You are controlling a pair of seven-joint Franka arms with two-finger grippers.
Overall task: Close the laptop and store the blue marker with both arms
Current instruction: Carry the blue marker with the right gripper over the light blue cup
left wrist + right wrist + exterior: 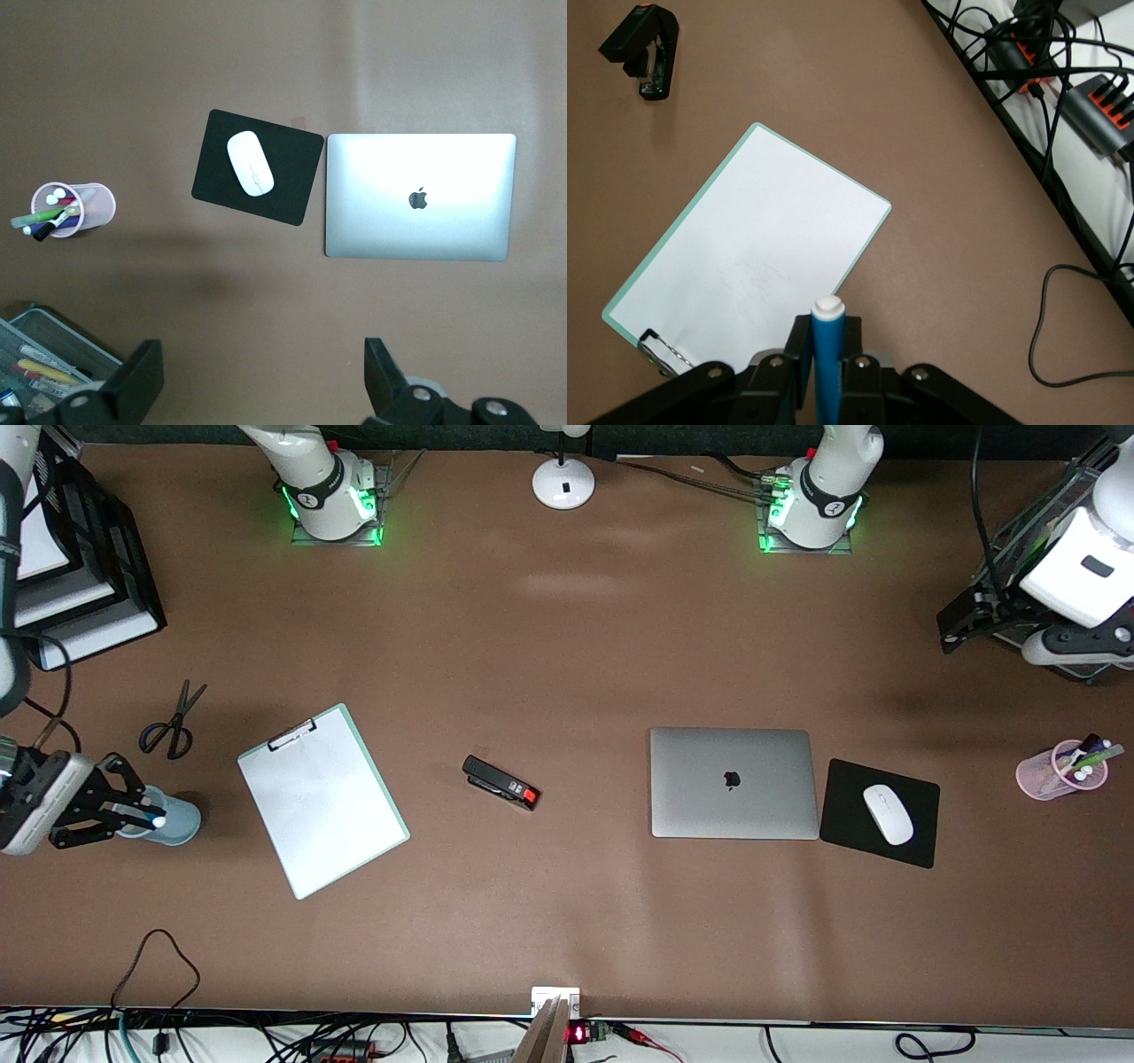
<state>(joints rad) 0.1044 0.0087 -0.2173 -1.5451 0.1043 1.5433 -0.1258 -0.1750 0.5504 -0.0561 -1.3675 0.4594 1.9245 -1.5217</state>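
The silver-grey laptop (731,782) lies closed on the table with its apple logo up; it also shows in the left wrist view (420,197). My right gripper (142,813) is shut on the blue marker (828,354), white end pointing out past the fingertips. It hangs over a pale blue cup (180,820) at the right arm's end of the table. The marker's white end shows at the cup's mouth (158,822). My left gripper (961,622) is open and empty, held high over bare table at the left arm's end (263,372).
A white-sheeted clipboard (322,799) and a black stapler (500,782) lie between the blue cup and the laptop, and scissors lie near the cup. A white mouse (888,813) on a black pad (917,841) sits beside the laptop. A pink pen cup (1059,771) stands at the left arm's end.
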